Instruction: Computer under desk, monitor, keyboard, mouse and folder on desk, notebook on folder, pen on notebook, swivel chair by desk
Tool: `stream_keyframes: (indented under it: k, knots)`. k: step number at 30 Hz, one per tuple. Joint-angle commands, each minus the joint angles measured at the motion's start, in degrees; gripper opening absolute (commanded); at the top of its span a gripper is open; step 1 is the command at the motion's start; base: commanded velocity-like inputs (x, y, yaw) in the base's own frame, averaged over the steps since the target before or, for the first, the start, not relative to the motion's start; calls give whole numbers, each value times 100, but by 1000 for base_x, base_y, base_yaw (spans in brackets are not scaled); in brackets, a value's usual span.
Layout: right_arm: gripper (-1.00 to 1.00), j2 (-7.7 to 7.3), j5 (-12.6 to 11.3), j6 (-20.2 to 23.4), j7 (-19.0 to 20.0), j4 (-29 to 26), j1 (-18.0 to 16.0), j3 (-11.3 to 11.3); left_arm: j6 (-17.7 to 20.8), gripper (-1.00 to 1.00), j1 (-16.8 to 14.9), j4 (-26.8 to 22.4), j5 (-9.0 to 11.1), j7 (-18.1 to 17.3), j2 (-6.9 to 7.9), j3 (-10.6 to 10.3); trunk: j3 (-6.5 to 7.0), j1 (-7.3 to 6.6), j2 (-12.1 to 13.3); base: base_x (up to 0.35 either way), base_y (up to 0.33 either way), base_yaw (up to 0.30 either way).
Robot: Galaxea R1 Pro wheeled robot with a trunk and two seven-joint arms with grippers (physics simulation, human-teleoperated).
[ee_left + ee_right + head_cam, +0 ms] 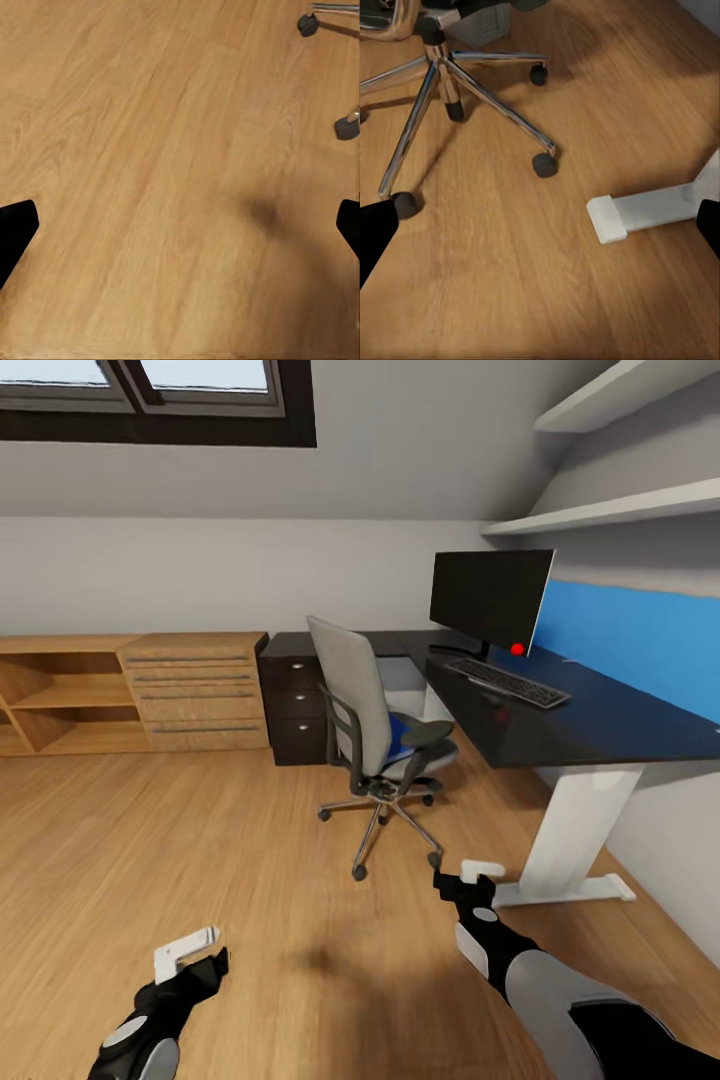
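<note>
The right claw (468, 880) hangs low over the wooden floor (200, 840) with nothing between its fingers, which in the right wrist view stand wide apart at the two edges. The left claw (190, 952) is likewise spread wide and empty, over bare planks.

Ahead of the right claw stands the grey upholstered swivel chair with black armrests and chrome five-legged base (375, 730). On its seat a patch of bright blue shows, which I take for the flat blue folder (399, 732); it is mostly hidden by backrest and armrest, so its long axis cannot be told. The right arm is the nearer.

Beyond the chair runs the long black bench with a blue back panel (590, 720), carrying the wide black flat monitor (490, 598) and, in front of it, the slim dark-keyed keyboard (508, 682). The chair's armrest and the bench's white foot (641, 210) crowd the approach.
</note>
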Motion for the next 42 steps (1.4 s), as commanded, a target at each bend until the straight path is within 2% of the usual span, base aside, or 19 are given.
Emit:
stream_keyframes:
  k: [1,2,3,5,6,7,8,11,15,19,24,29,30,32,35,38,39,42]
  knots:
    - [100,0,-50,-25,-13,11,-4,29,117,100,-24,-9,253,8,68,52,-23,22,-44,0,0,0]
    - [100,0,-53,-20,-14,20,-5,29,592,100,-166,10,903,-183,272,189,-41,44,-84,0,0,0]
    - [100,4,-56,-16,-15,24,-5,27,1002,100,-306,41,1379,-321,442,263,-58,66,-124,0,0,0]
    - [100,11,-68,-12,-19,29,-5,24,1452,100,-459,91,1847,-445,636,314,-94,110,-204,0,0,0]
    - [100,19,-80,-5,-29,39,-5,20,2088,100,-644,138,2439,-563,897,359,-112,132,-244,0,0,0]
    - [100,22,-83,-3,-32,43,-5,17,2239,100,-686,131,2591,-587,968,369,-130,154,-284,0,0,0]
    - [100,28,-94,0,-42,50,-5,12,2514,100,-768,65,2888,-634,1112,387,-148,176,-324,0,0,0]
    - [100,35,-116,2,-48,49,-5,3,2669,100,-819,15,3072,-652,1194,394,-202,242,-445,0,0,0]
    - [100,40,-130,3,-41,48,-5,-5,2710,100,-842,-9,3127,-628,1225,398,-274,329,-605,0,0,0]
    - [100,57,-131,1,-21,53,-5,1,2616,100,-849,-16,3017,-556,1234,394,-346,417,-766,0,0,0]
    - [100,63,-131,-18,23,46,-5,-7,2186,100,-856,-10,2669,-527,1221,385,-435,527,-966,0,0,0]
    - [100,71,-118,-46,44,42,-5,-2,1573,100,-848,-13,2504,-538,1214,368,-525,637,-1167,0,0,0]
    - [100,77,-102,-50,35,39,-5,2,1275,100,-814,-9,2466,-533,1213,312,-543,659,-1207,0,0,0]
    - [100,74,-96,-48,32,28,-5,4,978,100,-759,2,2402,-530,1215,204,-579,703,-1287,0,0,0]
    - [100,67,-90,-36,42,9,-5,17,579,100,-686,12,2233,-529,1217,8,-633,769,-1407,0,0,0]
    - [100,59,-74,-25,52,0,-5,27,284,100,-644,20,1981,-513,1208,-205,-687,835,-1528,0,0,0]
    - [100,50,-65,-20,61,-2,-5,29,138,100,-628,31,1781,-487,1199,-412,-705,857,-1568,0,0,0]
    - [100,33,-56,-9,68,-5,-5,33,-43,100,-614,95,1447,-448,1152,-819,-759,922,-1688,0,0,0]
